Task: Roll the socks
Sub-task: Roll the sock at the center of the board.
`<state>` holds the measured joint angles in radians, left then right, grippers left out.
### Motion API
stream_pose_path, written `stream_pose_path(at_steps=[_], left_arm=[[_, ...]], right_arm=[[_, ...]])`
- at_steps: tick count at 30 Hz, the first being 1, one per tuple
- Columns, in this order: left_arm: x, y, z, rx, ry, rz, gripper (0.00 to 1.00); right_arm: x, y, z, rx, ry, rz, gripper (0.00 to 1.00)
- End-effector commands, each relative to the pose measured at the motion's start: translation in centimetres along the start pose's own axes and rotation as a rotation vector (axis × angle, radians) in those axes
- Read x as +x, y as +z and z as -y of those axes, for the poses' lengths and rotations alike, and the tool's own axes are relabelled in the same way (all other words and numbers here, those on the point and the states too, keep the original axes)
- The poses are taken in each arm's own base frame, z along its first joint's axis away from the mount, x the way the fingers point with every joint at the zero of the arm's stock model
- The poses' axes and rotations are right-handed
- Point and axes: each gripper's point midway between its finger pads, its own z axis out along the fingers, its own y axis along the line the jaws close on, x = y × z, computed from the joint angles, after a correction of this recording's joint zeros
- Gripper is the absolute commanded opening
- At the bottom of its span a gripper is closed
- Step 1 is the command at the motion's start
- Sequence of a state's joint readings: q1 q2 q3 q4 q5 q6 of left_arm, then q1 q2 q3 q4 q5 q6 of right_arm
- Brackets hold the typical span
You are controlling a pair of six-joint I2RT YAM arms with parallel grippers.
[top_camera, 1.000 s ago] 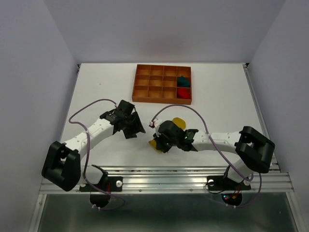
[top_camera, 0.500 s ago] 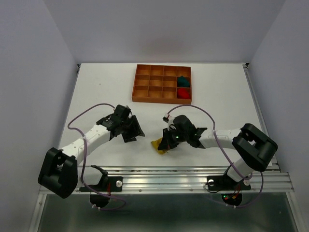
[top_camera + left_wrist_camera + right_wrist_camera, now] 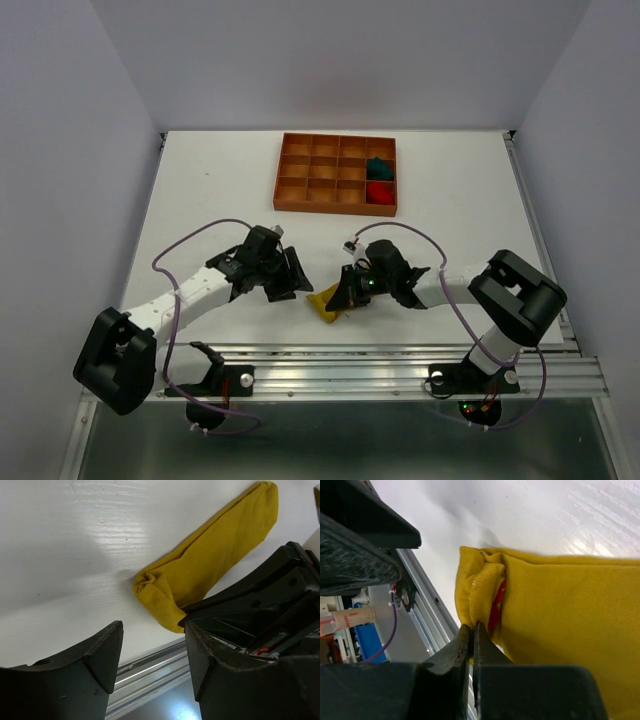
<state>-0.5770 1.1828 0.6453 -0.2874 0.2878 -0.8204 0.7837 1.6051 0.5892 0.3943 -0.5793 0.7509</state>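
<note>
The yellow sock (image 3: pixel 328 301) lies flat near the table's front edge, its near end folded over; it also shows in the left wrist view (image 3: pixel 210 565) and the right wrist view (image 3: pixel 560 610). My right gripper (image 3: pixel 471 626) is shut on the folded edge of the yellow sock, seen from above beside the sock (image 3: pixel 350 293). My left gripper (image 3: pixel 290 280) is open and empty, just left of the sock, its fingers (image 3: pixel 100 655) apart above the table edge. The red sock (image 3: pixel 379 192) and the teal-green sock (image 3: pixel 378 167) sit as bundles in the tray's right column.
The orange-brown compartmented tray (image 3: pixel 310 185) stands at the back middle. The metal rail (image 3: pixel 340 352) runs along the front edge right below the sock. Both arms crowd the front middle of the table.
My left gripper has moved right, toward the yellow sock. My right gripper has shifted slightly and holds the sock's near end, now folded over close to the front edge.
</note>
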Motion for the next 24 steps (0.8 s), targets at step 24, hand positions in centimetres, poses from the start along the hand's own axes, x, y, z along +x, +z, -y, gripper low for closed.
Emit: stream_pose_path(at_steps=[24], left_arm=[[3.0, 3.6, 0.6, -0.038, 0.083, -0.102, 0.60]], right_arm=[[1.4, 0.8, 5.4, 0.096, 0.215, 0.025, 0.01]])
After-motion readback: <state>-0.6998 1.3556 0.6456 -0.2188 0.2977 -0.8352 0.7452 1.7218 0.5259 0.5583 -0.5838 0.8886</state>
